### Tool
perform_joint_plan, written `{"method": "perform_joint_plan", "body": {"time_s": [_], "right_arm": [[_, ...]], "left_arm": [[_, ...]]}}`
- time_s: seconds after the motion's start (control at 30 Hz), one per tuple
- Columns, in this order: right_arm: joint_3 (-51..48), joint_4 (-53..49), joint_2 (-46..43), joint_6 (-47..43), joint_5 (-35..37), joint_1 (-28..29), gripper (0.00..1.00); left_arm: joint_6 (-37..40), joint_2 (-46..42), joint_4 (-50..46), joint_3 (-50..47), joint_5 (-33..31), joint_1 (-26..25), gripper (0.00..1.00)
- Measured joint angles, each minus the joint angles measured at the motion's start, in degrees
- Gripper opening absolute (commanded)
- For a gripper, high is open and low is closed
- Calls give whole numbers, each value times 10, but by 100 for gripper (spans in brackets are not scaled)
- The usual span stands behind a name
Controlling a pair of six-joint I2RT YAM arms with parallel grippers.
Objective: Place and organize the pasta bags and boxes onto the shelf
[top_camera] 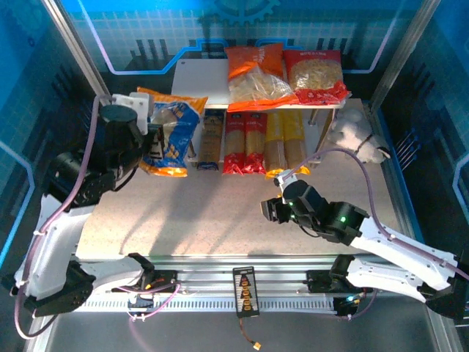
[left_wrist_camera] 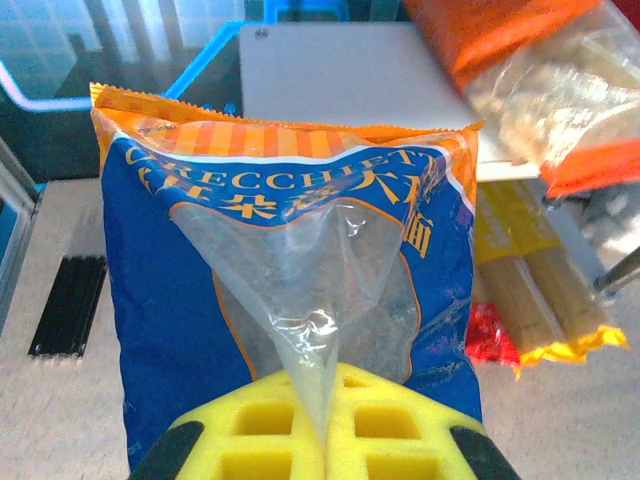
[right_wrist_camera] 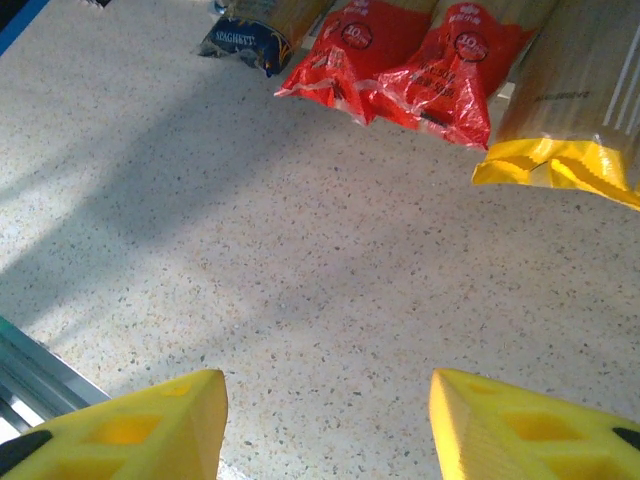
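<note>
At far left of the table [top_camera: 220, 213], the L gripper [top_camera: 150, 134] is gripping the blue bag [top_camera: 174, 130], jaws closed tight. In the L wrist view its yellow pads [left_wrist_camera: 270, 440] are squeezing a pulled-up fold of the bag's clear window film. The bag is hanging just left of the shelf [top_camera: 201, 77], beside the top board's left end. Can't tell if the bag's near end is touching the table. On the top board the orange bag [top_camera: 253, 70] and red bag [top_camera: 315, 73] are lying side by side, orange on the left, edges touching or nearly so. Under that board five packs are lying in a row w/ near ends sticking out toward the arms. From left to right they're the blue pack [top_camera: 210, 143], two red packs [top_camera: 234, 143] [top_camera: 255, 143], then two yellow packs [top_camera: 275, 147] [top_camera: 294, 143]. A white plush toy [top_camera: 352, 136] is sitting right of the shelf. The R gripper [right_wrist_camera: 328, 420] is hovering well above bare table near the yellow packs' ends, jaws apart and holding nothing, pointing toward the far side. In the R wrist view the pack ends are showing beyond its fingertips.
</note>
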Motion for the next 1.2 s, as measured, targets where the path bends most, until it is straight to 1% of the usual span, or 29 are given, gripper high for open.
{"method": "perform_joint_plan", "body": {"time_s": [0.2,0.43,0.57,0.77,1.03,1.2], "right_arm": [[0,12,11,6,-13,4,56],[0,22,26,4,-20,4,57],[0,30,45,-5,-24,4,57],[0,42,63,-20,-42,0,57],[0,54,61,-29,-72,-36,57],[-11,58,44,-29,-86,-58,57]], "left_arm": [[24,70,53,63,0,5,0],[43,177,98,176,-1,14,0],[52,232,120,220,-1,17,0],[56,300,139,262,-17,24,0],[56,359,158,289,-47,31,0],[53,389,165,307,-54,34,0]]}}
